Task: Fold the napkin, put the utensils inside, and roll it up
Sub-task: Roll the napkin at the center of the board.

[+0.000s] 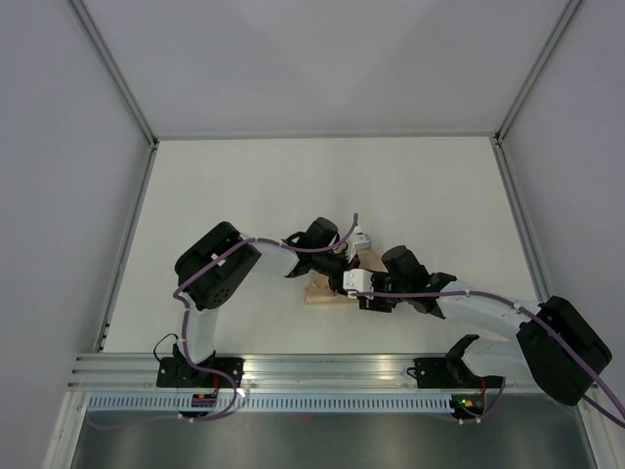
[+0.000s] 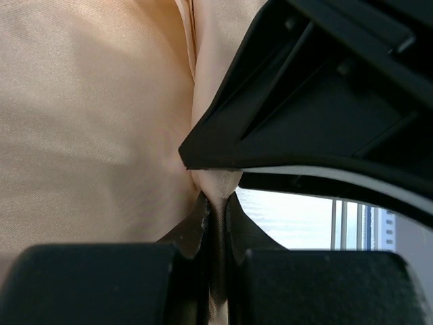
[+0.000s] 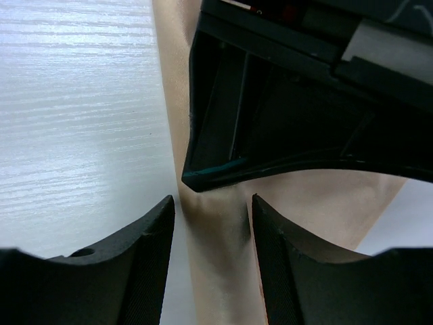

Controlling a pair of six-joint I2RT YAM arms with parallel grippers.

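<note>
- Two arms reach in from opposite sides and meet right over the napkin, in the top view.
- Napkin is bunched into a small peach heap. It lies on the white table, w/ bare tabletop showing all round it.
- Most of the heap is hidden under the wrists from above; only its near-left and far-right parts show.
- L gripper: clamped on the napkin. Its fingers are pressed together w/ a thin ridge of peach cloth pinched between the tips.
- L wrist view: smooth cloth fills the whole left side of that pinch. A crease runs up from the pinch toward the top edge.
- The R gripper's black body sits just above and right of the pinched ridge, almost touching the cloth.
- R gripper: jaws apart, straddling a narrow strip of the napkin.
- R fingers: the strip runs between them. One finger is against the cloth; a sliver of table shows between the other finger and the cloth edge, so no squeeze.
- R wrist view: the L gripper's dark housing hangs directly above the strip, its lower corner down at the cloth.
- More napkin spreads to the right of the strip, under that housing. Wood-grain table is to the left of the strip.
</note>
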